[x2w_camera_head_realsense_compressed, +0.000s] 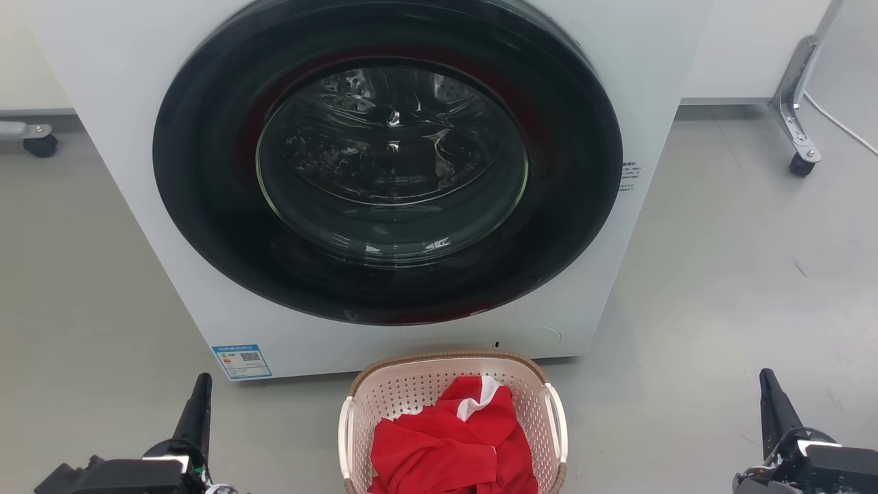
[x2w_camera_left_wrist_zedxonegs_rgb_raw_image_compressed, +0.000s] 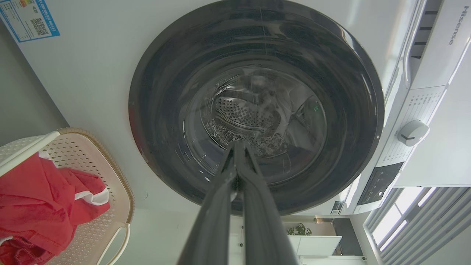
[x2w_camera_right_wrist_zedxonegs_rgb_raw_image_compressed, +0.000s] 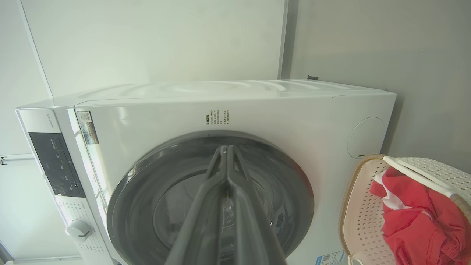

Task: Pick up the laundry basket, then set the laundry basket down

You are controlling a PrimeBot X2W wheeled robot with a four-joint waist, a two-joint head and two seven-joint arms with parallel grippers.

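- My left jaws show at the lower left of the head view. Their long dark fingers (x2w_camera_head_realsense_compressed: 197, 412) point up and are pressed together tip to tip, pinching nothing.
- My right jaws are at the lower right, with fingers (x2w_camera_head_realsense_compressed: 772, 405) likewise pressed together and empty.
- The rounded-rectangular pale pink-cream perforated plastic laundry basket (x2w_camera_head_realsense_compressed: 405, 391), with its brown woven-look rim and white side handles, stands on the smooth grey floor (x2w_camera_head_realsense_compressed: 720, 288). It sits between my two jaws — well apart from both.
- The basket is just in front of the big white front-loading washing machine (x2w_camera_head_realsense_compressed: 387, 185), below its round dark glass door, which is closed.
- A crumpled red cloth (x2w_camera_head_realsense_compressed: 446, 449) with a white patch lies inside the basket, heaped toward the near side.
- From my left wrist the basket (x2w_camera_left_wrist_zedxonegs_rgb_raw_image_compressed: 81, 154) is at the lower left; from my right wrist it (x2w_camera_right_wrist_zedxonegs_rgb_raw_image_compressed: 362, 213) is at the lower right.
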